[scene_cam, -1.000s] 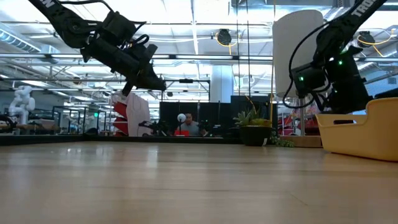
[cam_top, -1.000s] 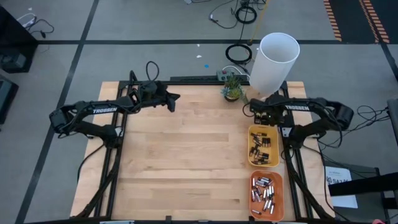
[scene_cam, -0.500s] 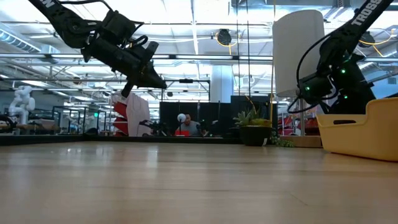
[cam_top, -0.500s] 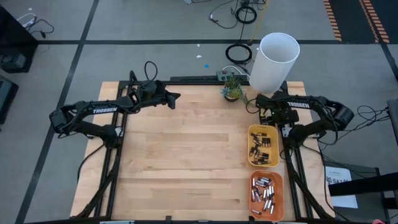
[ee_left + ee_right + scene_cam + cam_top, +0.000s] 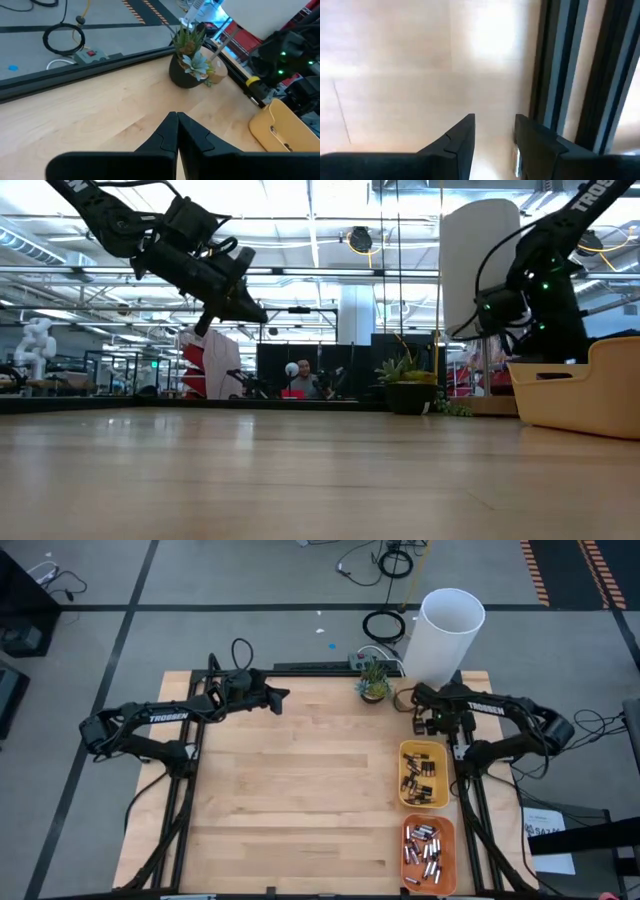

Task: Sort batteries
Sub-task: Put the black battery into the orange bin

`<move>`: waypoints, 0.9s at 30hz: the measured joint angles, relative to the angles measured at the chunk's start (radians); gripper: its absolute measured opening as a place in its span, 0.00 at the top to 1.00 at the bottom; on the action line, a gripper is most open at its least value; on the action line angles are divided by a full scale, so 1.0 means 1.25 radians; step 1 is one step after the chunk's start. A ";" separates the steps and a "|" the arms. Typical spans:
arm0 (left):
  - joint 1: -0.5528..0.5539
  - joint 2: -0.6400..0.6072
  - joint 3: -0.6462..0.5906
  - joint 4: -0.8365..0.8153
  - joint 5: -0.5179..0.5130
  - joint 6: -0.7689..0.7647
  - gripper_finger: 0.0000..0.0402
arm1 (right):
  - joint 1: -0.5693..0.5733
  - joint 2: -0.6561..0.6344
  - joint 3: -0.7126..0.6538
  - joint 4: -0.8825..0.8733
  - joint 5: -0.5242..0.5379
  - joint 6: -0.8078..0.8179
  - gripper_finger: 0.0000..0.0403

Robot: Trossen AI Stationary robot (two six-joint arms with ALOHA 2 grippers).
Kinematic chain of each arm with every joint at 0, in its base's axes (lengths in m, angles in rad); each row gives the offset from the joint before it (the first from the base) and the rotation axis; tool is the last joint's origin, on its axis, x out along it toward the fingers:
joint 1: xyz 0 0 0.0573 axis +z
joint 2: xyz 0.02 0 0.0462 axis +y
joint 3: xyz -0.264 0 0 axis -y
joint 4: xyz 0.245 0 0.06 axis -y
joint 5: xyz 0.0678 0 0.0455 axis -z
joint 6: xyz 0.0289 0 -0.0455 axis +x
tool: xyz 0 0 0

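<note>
Item: sorting station, wooden table [image 5: 300,800]. Contents: yellow tray [image 5: 423,775] at the table's right side holding mostly dark-bodied batteries [image 5: 420,776]; orange tray [image 5: 429,856] just nearer the front edge holding mostly silvery batteries [image 5: 424,846]; no loose cells visible on the bare wood. Left gripper [image 5: 283,695]: raised over the far left-centre of the table, fingers pressed together, nothing between them, idle. Right gripper [image 5: 494,131]: above the far right corner, just beyond the yellow tray's far end and beside a tall white cylinder [image 5: 445,635] and a small potted plant [image 5: 374,682]; its fingers stand part-way apart with bare wood showing in the gap, so it appears to carry nothing, though a tiny cell would be hard to spot here. Risks noted: a descent into the yellow tray could catch its rim and shove or tip it; crowded cells may be pinched in pairs or slip out sideways; a swing of the right arm could knock the cylinder or plant; a dropped cell would roll off the table edge.
</note>
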 joint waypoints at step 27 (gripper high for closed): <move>0.000 0.000 0.000 -0.030 -0.037 0.023 0.97 | 0.031 -0.012 -0.062 -0.017 -0.051 0.028 0.67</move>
